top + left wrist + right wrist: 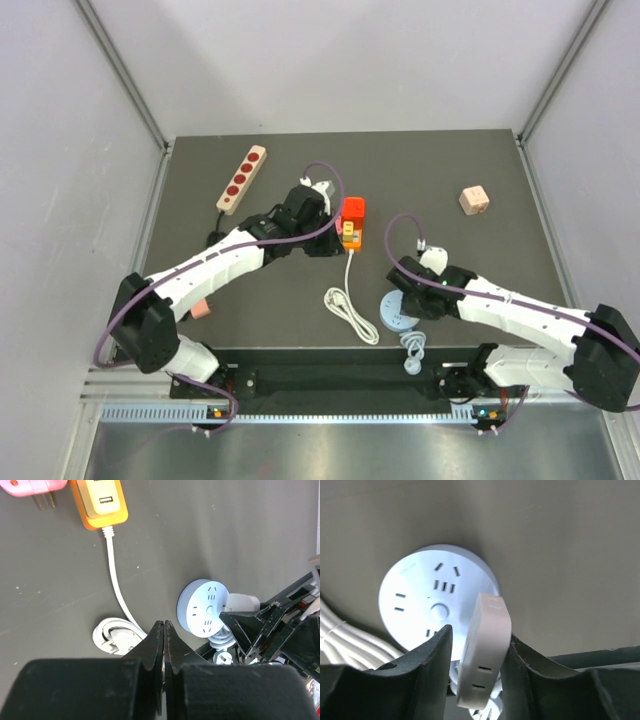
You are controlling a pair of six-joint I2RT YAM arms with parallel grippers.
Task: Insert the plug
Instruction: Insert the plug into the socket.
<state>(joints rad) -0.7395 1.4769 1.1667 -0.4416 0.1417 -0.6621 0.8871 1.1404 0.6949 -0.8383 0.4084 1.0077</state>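
Smooth red plastic plug [353,208], matt grey table [450,170]

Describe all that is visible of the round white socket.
The round white socket is a flat disc of smooth plastic, lying face up on the grey table. Its face has slot groups around a centre button. A bundled white cord lies beside it. A white adapter stands over its rim, between the right gripper's fingers.

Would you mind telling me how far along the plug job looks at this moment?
Looks partly done: the red plug sits on the far end of the orange power strip, though how deep it is seated cannot be judged from above. The left gripper is shut and empty. In hand: the right gripper straddles a white adapter standing on the round socket, with a gap on one side. Left: probably seating the white adapter, then backing both arms away.
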